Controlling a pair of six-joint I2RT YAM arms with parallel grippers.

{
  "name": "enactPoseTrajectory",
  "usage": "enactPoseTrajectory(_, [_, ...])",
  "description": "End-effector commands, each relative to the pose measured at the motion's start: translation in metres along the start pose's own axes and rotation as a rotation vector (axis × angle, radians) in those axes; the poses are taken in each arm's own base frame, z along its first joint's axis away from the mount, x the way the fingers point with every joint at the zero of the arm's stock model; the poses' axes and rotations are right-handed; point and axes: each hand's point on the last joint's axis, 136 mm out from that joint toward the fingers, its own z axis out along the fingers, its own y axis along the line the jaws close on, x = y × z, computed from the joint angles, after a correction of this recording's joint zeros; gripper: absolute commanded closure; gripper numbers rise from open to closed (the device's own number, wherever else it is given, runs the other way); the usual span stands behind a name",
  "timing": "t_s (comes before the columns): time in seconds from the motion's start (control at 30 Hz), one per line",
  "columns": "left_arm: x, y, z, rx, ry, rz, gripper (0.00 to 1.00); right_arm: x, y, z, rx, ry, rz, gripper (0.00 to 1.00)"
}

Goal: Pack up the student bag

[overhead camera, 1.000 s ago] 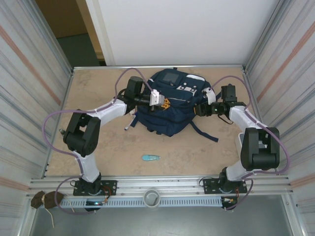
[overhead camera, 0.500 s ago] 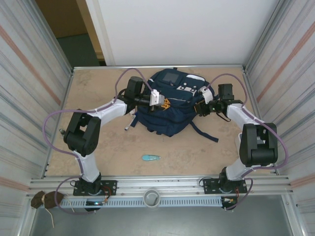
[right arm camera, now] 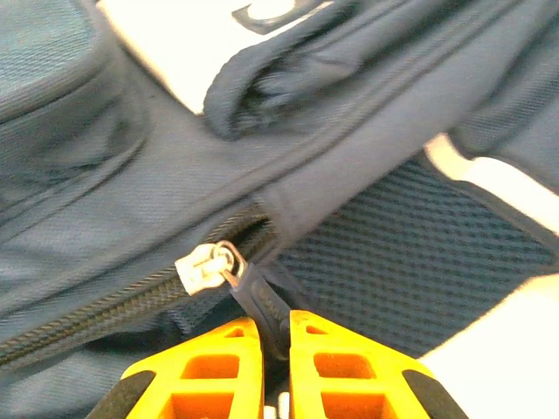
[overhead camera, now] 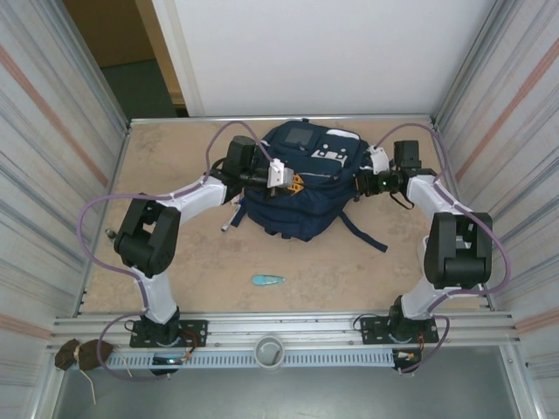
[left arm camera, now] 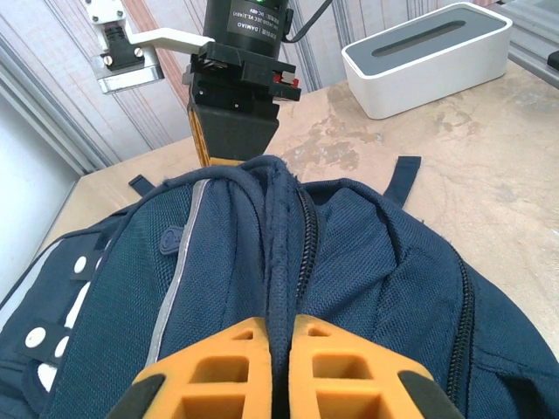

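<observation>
The bag (overhead camera: 301, 201) lies at the far middle of the table (overhead camera: 175, 253). The left gripper (left arm camera: 278, 330) pinches its top seam (left arm camera: 281, 227); the right gripper (right arm camera: 275, 340) is closed on the zipper pull (right arm camera: 255, 295). The step seems to be unzipping, and next calls for a steady pull along the track.

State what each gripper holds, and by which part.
The left gripper pinches the student bag by its fabric ridge; the right gripper pinches its dark zipper pull.

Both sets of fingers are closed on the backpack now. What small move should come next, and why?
Probably the right fingers should draw the zipper tab along the closed zipper, since they pinch it, while the left fingers clamp a seam of the backpack, bracing it.
</observation>
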Motion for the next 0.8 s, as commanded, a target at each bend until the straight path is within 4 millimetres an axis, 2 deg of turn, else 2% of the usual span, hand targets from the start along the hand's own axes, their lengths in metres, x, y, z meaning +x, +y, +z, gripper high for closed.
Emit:
enactPoseTrajectory(0.0, [-0.036, 0.003, -0.016, 0.037, -0.126, 0.044, 1.00, 0.009, -0.073, -0.017, 0.286, 0.018, 0.135, 0.89])
enactPoseTrajectory(0.13, [-0.039, 0.004, -0.017, 0.040, -0.139, 0.045, 1.00, 0.009, -0.074, -0.018, 0.287, 0.014, 0.149, 0.89])
enactPoseTrajectory(0.23, [-0.036, 0.004, -0.016, 0.037, -0.130, 0.044, 1.00, 0.008, -0.071, -0.023, 0.268, -0.012, 0.187, 0.82])
enactPoseTrajectory(0.33, [-0.035, 0.003, -0.014, 0.044, -0.132, 0.039, 1.00, -0.003, -0.058, -0.033, 0.196, -0.079, 0.261, 0.67])
enactPoseTrajectory(0.47, [-0.032, 0.001, -0.006, 0.053, -0.125, 0.039, 1.00, -0.029, -0.023, -0.037, -0.024, -0.195, 0.408, 0.50])
enactPoseTrajectory(0.5, [-0.031, 0.001, -0.005, 0.054, -0.123, 0.037, 1.00, -0.032, -0.022, -0.034, -0.046, -0.194, 0.447, 0.39])
enactPoseTrajectory(0.57, [-0.030, 0.000, -0.002, 0.059, -0.120, 0.035, 1.00, -0.031, -0.032, -0.025, -0.018, -0.170, 0.527, 0.31])
enactPoseTrajectory(0.67, [-0.029, -0.002, 0.002, 0.062, -0.112, 0.034, 1.00, -0.024, -0.063, -0.011, 0.109, -0.126, 0.644, 0.29])
enactPoseTrajectory(0.77, [-0.029, -0.002, 0.005, 0.065, -0.110, 0.033, 1.00, -0.021, -0.079, 0.008, 0.148, -0.094, 0.711, 0.30])
